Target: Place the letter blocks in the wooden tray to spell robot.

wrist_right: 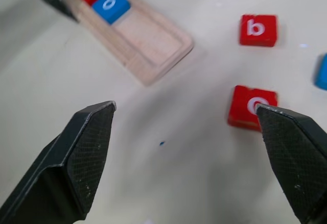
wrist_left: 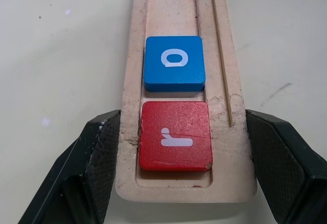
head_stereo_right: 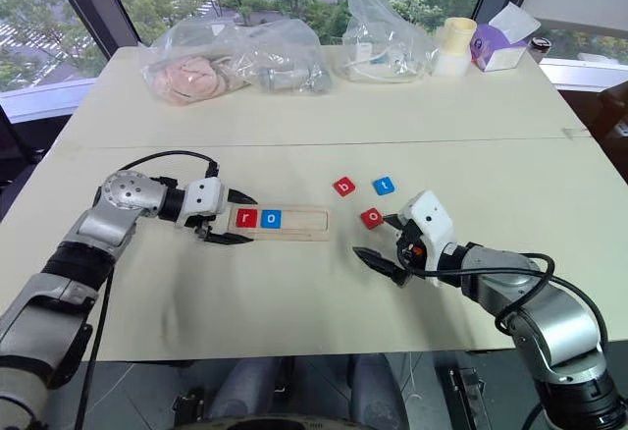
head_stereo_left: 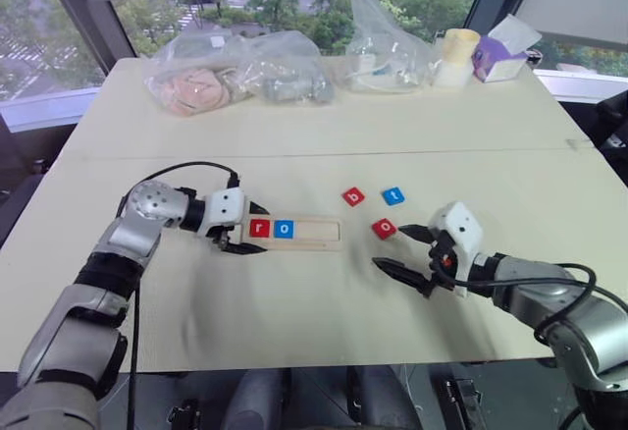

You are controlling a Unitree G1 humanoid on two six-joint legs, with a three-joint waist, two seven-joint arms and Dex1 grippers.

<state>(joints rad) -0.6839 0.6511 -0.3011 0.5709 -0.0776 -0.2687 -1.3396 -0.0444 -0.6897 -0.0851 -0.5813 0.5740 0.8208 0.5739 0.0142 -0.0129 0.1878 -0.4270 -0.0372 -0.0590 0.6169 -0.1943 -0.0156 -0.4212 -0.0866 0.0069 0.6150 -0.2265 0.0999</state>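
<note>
On the desk [head_stereo_left: 294, 351] in front of me sits the tray [head_stereo_left: 312, 231], with red r [head_stereo_left: 259, 228] and blue o [head_stereo_left: 284, 228] already seated side by side at its left end; rest of the slot bare. My left end effector [wrist_left: 181, 157] is clamped on the tray's left end, one finger [wrist_left: 97, 157] against each long side, r between them, so it looks like a brace on the tray, not a hold on a block. My right end effector [wrist_right: 186, 152] hangs wide open and empty just above the desk, right of the tray. Loose blocks, all flat and letter up: red b [head_stereo_left: 353, 196] and blue t [head_stereo_left: 392, 194] near each other, behind and a little right of the tray's right end; red o [head_stereo_left: 384, 228] just beside my right end effector's far fingertip, apart from it as far as I can tell. Step in hand, by my read: two of five placed, b comes third. Next move calls for reaching past red o to b, closing on its edges and dropping it in touching blue o. Risk: bumping red o on the way.
</note>
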